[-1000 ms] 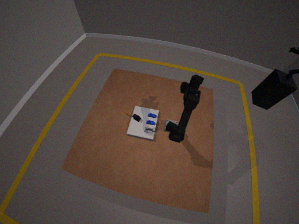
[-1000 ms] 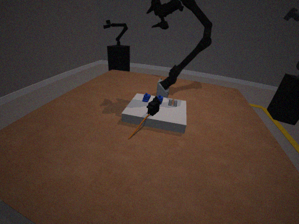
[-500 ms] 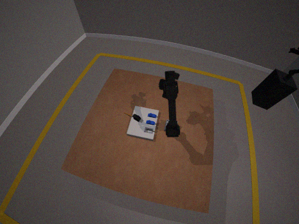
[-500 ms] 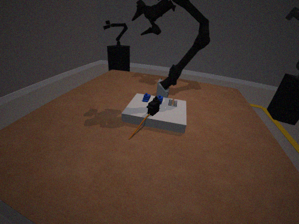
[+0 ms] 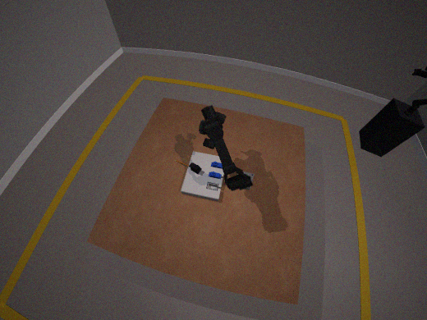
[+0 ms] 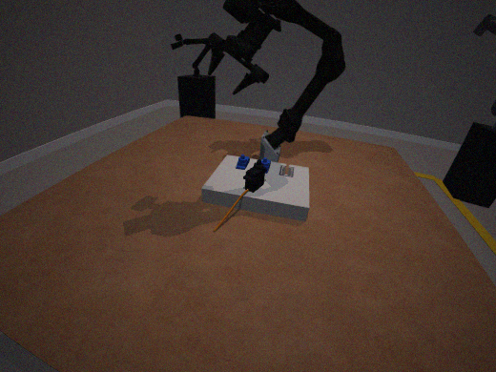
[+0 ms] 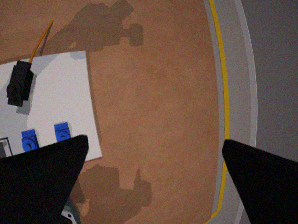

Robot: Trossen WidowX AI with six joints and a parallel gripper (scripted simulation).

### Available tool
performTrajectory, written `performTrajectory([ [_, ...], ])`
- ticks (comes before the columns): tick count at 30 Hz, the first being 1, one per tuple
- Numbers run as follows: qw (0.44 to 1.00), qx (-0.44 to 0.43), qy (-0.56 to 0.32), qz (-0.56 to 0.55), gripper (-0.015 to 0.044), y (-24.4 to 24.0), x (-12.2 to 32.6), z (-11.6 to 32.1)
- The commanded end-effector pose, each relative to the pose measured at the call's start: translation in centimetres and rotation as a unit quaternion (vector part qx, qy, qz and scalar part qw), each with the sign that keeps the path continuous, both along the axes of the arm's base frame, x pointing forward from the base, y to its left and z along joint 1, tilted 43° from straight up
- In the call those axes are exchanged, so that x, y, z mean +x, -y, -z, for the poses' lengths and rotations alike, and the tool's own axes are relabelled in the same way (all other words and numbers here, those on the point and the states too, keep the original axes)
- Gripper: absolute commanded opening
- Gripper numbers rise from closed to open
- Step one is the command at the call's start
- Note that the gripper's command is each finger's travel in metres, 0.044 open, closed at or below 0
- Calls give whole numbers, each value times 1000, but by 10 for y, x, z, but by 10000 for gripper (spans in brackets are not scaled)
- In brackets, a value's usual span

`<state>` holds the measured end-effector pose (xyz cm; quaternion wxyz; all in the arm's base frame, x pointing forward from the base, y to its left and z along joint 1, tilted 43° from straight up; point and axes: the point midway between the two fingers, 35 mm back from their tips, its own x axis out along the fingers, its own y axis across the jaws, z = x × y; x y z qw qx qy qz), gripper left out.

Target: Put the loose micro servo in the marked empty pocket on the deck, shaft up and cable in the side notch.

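Note:
The loose black micro servo (image 5: pixel 195 167) (image 6: pixel 254 177) (image 7: pixel 19 83) lies on the white deck (image 5: pixel 196 186) (image 6: pixel 286 196) (image 7: pixel 63 90) near its edge. Its orange cable (image 6: pixel 231 212) (image 7: pixel 45 38) trails off onto the brown mat. The marked pocket (image 5: pixel 213 186) (image 6: pixel 286 171) is at the deck's other end and holds nothing. Two blue servos (image 5: pixel 216 165) (image 6: pixel 242 162) (image 7: pixel 61 132) sit seated in the deck beside it. My gripper (image 6: pixel 222 81) (image 7: pixel 157 146) is open and empty. It hangs high above the mat, off to the side of the deck and far from the servo.
The arm's base (image 5: pixel 238 180) (image 6: pixel 269 148) stands right beside the deck's pocket end. Black boxes with camera stands (image 5: pixel 390 127) (image 6: pixel 196 95) stand outside the mat. A yellow floor line (image 5: pixel 353 164) (image 7: pixel 222 83) rings the area.

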<state>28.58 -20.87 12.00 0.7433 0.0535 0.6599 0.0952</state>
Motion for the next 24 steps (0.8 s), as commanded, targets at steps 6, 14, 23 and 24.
performTrajectory([
  [6,991,124,-46,12,440,-91,41,25],
  [14,968,218,-121,35,440,-173,58,39],
  [23,953,251,-163,48,440,-211,57,41],
  [24,953,251,-163,48,440,-211,57,41],
])
